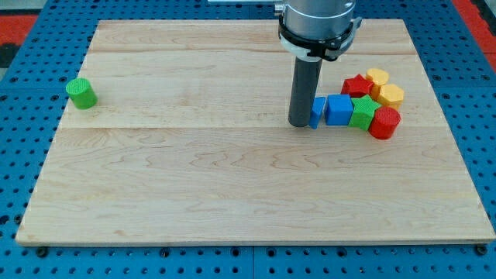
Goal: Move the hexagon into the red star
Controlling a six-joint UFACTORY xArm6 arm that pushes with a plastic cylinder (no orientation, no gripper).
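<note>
My tip [300, 124] rests on the board just left of a thin blue block [317, 113], touching or nearly touching it. Right of that stands a blue cube [339, 109], then a green block [362, 113] and a red round block [384, 122]. The red star [356, 85] lies behind the blue cube and the green block. A yellow block [377, 76] sits at the star's upper right. A yellow hexagon-like block [390, 95] sits right of the star, close to it. All these blocks are packed in one cluster at the view's right.
A green cylinder [80, 93] stands alone near the wooden board's [232, 186] left edge. The arm's grey housing [318, 23] hangs over the board's top middle. Blue pegboard surrounds the board.
</note>
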